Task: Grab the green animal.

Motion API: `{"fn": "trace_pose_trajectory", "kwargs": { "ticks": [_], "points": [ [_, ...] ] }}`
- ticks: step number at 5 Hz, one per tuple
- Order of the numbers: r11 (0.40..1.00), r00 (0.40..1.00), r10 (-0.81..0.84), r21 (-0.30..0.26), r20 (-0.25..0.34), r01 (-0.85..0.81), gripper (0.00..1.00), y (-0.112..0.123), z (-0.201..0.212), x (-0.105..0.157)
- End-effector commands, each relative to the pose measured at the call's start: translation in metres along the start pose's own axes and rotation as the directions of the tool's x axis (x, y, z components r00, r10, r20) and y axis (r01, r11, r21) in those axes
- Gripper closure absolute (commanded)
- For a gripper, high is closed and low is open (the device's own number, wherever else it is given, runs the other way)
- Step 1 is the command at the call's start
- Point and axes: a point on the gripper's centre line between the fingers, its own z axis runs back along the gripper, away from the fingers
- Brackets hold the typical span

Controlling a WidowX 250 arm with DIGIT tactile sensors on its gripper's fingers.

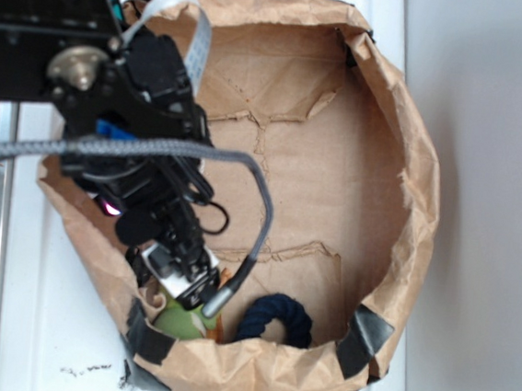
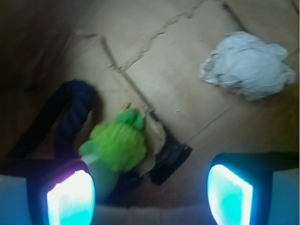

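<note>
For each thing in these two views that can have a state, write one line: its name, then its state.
gripper: open, holding nothing, over the bag floor.
green animal: loose on the floor, near one finger, not grasped.
navy rope ring: lying beside the green animal.
white wad: crumpled, lying apart.
paper bag: open, rim rolled down.

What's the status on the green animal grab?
End effector open, low inside paper bag, nothing held. Green animal by left finger, off centre, not between the fingers. Navy rope ring right beside it; white wad well clear.
</note>
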Motion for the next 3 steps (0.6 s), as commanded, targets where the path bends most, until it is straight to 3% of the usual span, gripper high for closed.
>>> {"fn": "trace_pose_trajectory", "kwargs": {
  "ticks": [1,2,3],
  "points": [
    [0.999,0.999,0.041,0.012,-0.005,-0.041,0.0,-0.017,-0.015,-0.001],
    [0.999,0.999,0.04,0.028,0.001,-0.04,0.0,-0.024,-0.029,-0.005],
    [0.998,0.997,0.059,0.021,-0.041,-0.058,0.0,-0.028,-0.035,-0.008]
  ]
}}
